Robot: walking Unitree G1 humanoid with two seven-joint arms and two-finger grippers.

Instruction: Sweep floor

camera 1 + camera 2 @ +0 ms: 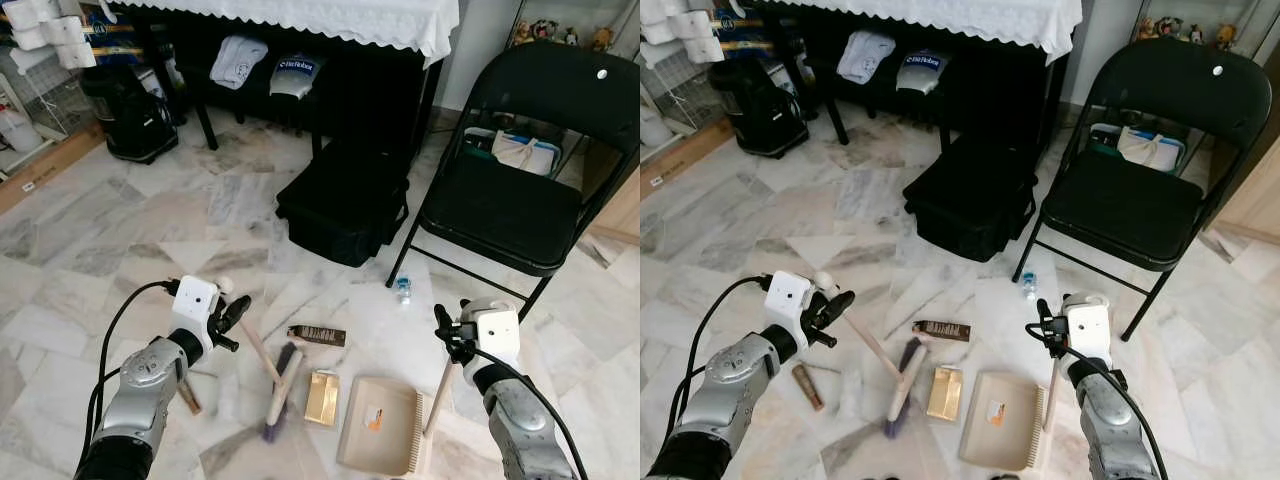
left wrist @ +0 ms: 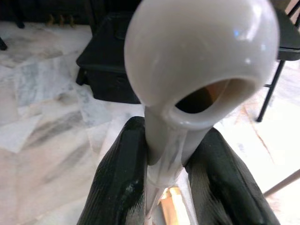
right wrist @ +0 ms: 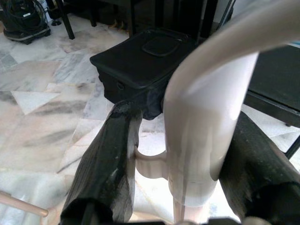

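While both arms reach forward over the marble floor (image 1: pixel 100 230), the left gripper (image 1: pixel 232 318) is clamped on the rounded top of the broom handle (image 2: pixel 197 70), its fingers (image 2: pixel 119 183) pressed against both sides. Broom (image 1: pixel 272 385) slants down to purple bristles resting on the floor, just beside a gold packet (image 1: pixel 322 398). Right gripper (image 1: pixel 447 338) is closed around the dustpan handle (image 3: pixel 197 140); beige dustpan (image 1: pixel 380 425) lies flat on the floor. Brown wrapper (image 1: pixel 317 336) lies near the broom, small blue bottle (image 1: pixel 403 290) by the folding chair (image 1: pixel 520 170). Black bag (image 1: pixel 345 205) sits beyond, near the chair.
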